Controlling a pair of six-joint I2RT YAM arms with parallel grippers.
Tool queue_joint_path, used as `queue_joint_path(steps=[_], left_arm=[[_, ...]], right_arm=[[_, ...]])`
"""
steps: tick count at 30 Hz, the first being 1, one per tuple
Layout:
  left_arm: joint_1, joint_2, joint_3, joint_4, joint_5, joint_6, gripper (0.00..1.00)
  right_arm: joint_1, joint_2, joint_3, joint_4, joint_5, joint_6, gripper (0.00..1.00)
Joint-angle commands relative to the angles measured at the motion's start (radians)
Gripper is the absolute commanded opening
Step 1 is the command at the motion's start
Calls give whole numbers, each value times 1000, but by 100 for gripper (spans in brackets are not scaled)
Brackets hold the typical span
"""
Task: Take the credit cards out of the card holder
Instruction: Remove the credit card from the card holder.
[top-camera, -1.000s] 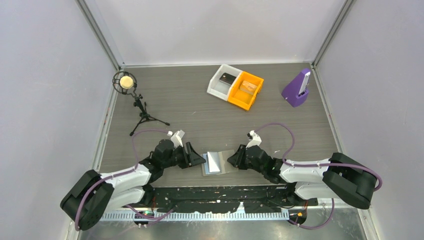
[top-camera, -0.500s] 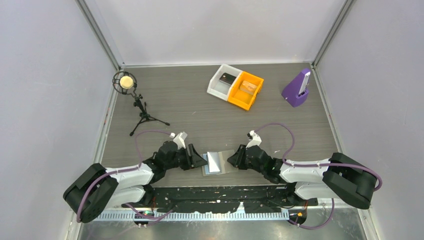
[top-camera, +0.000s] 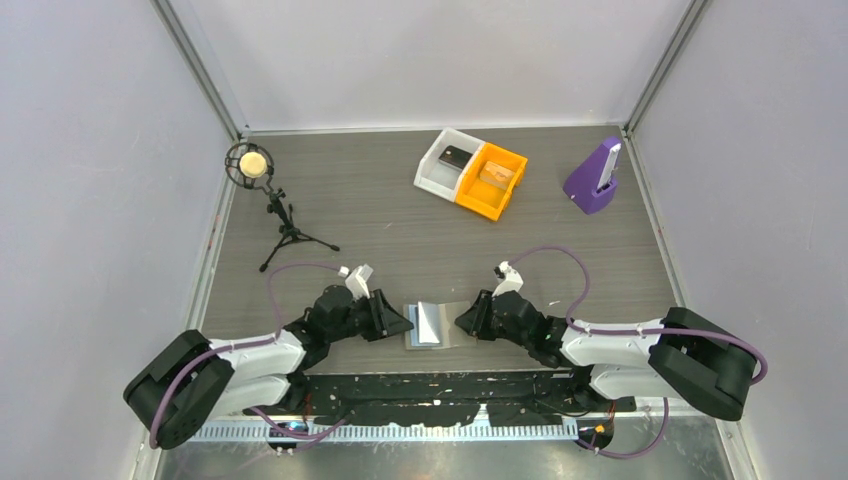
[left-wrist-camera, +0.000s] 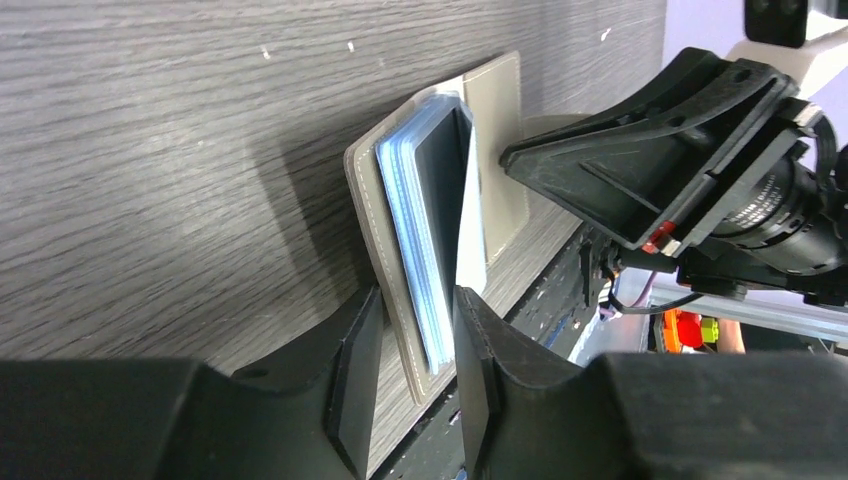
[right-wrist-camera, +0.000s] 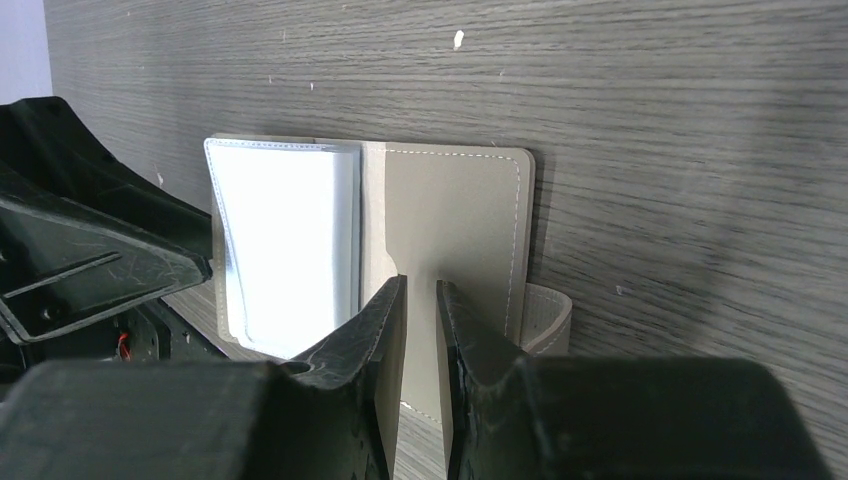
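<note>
The card holder (top-camera: 431, 326) sits at the near edge of the table (top-camera: 400, 230), in the middle between my two arms, and it is open.

On the left, my left gripper (left-wrist-camera: 418, 350) comes in low from the near-left side. Its jaws are drawn in on the left flap and the stack of light blue pockets, with a finger against each face. I judge this grip is meant to stand the flap up so the pocket mouths can be reached. The flap is tilted up off the wood and throws a shadow to its left.

On the right, my right gripper (right-wrist-camera: 420, 318) is pinched narrow on the near edge of the grey right flap, which lies flat. It works as an anchor, so the holder cannot slide while the other side is worked. I see no card out on the table yet.

Compared with a second ago, the left jaws were spread wider and the left flap lay lower. Now they have closed in and the flap stands steeper, while the right gripper and its flap look unchanged
</note>
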Motion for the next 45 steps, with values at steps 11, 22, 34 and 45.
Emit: queue_joint_path(steps=[11, 22, 34, 45], left_arm=[[-4, 22, 8, 132, 32, 0, 31], [-4, 20, 9, 157, 34, 1, 0], [-20, -235, -29, -67, -88, -10, 0], [-28, -517, -39, -334, -171, 24, 0]], right_arm=[[3, 12, 25, -88, -27, -41, 25], [15, -23, 93, -163, -48, -64, 31], [136, -65, 308, -342, 96, -55, 76], [178, 179, 505, -359, 102, -77, 74]])
